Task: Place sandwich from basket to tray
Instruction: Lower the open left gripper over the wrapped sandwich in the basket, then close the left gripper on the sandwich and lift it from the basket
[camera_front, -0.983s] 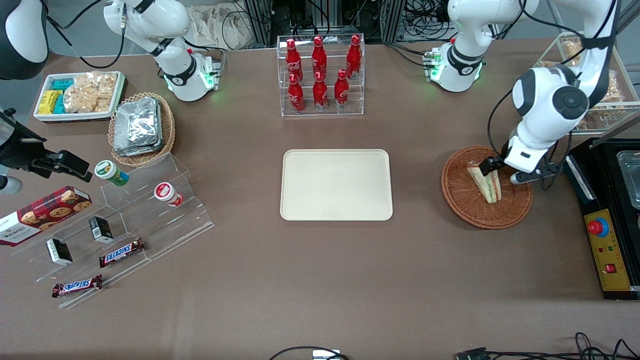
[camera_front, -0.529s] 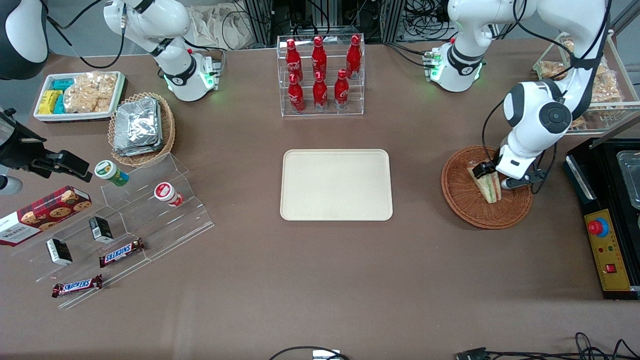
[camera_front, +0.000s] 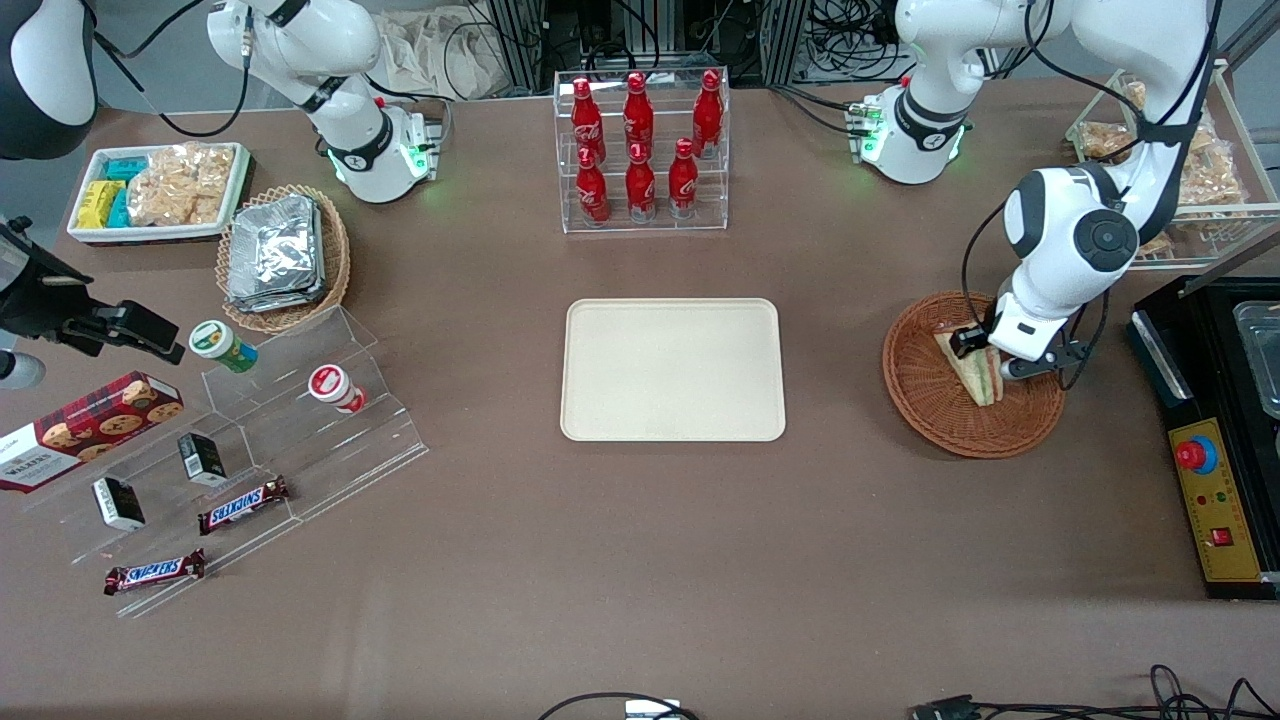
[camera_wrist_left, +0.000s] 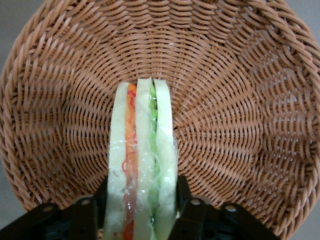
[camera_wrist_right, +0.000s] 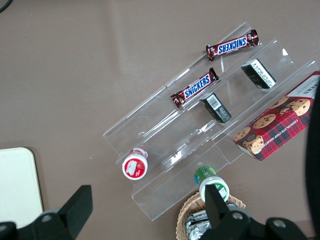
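The sandwich (camera_front: 978, 378), a clear-wrapped wedge with red and green stripes, stands on edge in the reddish-brown wicker basket (camera_front: 930, 410) toward the working arm's end of the table. My left gripper (camera_front: 986, 354) is down in the basket with a black finger beside each bread face, closing on the sandwich. The left wrist view shows the sandwich (camera_wrist_left: 142, 145) between the fingers (camera_wrist_left: 182, 192), with the gripper (camera_wrist_left: 141, 195) over the woven basket floor (camera_wrist_left: 225, 100). The sandwich still rests in the basket. The cream-beige tray (camera_front: 672, 400) lies at the table's middle with nothing on it.
A clear rack of red bottles (camera_front: 640, 150) stands farther from the front camera than the tray. A black control box (camera_front: 1215, 490) sits beside the basket. A clear case of snacks (camera_front: 1195, 170) stands above it. Acrylic steps with snacks (camera_front: 250, 440) lie toward the parked arm's end.
My left gripper has come down into the basket and a little toward the tray, and its fingers are now closing on the sandwich. The sandwich has not moved.
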